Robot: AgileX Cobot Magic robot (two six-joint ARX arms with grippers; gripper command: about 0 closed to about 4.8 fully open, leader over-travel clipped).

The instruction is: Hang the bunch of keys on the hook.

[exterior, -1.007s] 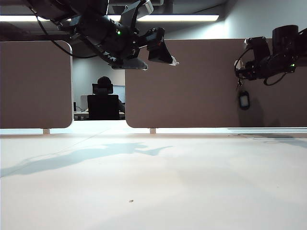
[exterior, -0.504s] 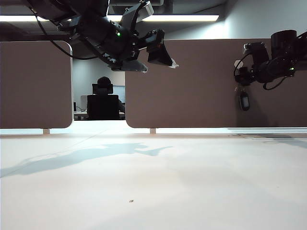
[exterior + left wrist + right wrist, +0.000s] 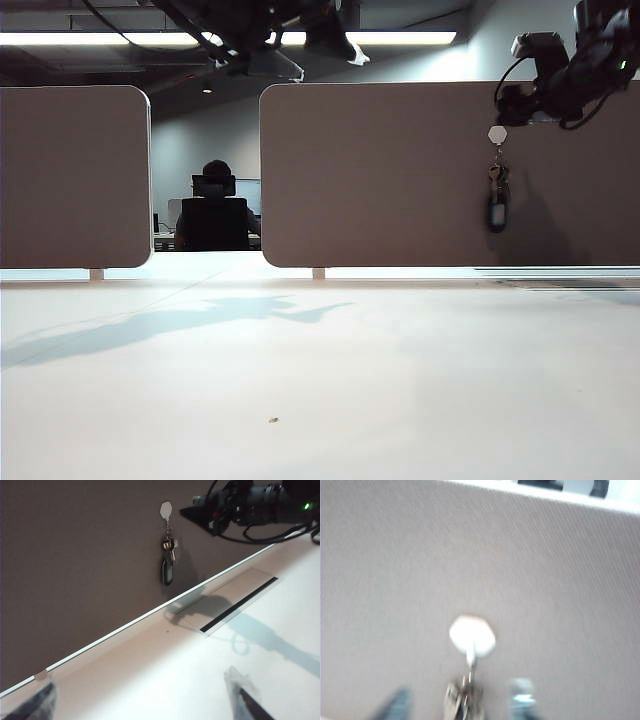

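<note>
Your keys [image 3: 496,200] are now hanging free from the hook [image 3: 497,134] on the partition [image 3: 400,170] at the worktop's far edge. The right end effector [image 3: 460,700], which was gripping them a second ago, is now standing released just beside the hook. The left end effector [image 3: 140,700], spread wide, is idling well apart. The hanging is looking done.

Low tabletop view toward the partition [image 3: 400,180]; both wrist views on its hook [image 3: 166,510].
</note>
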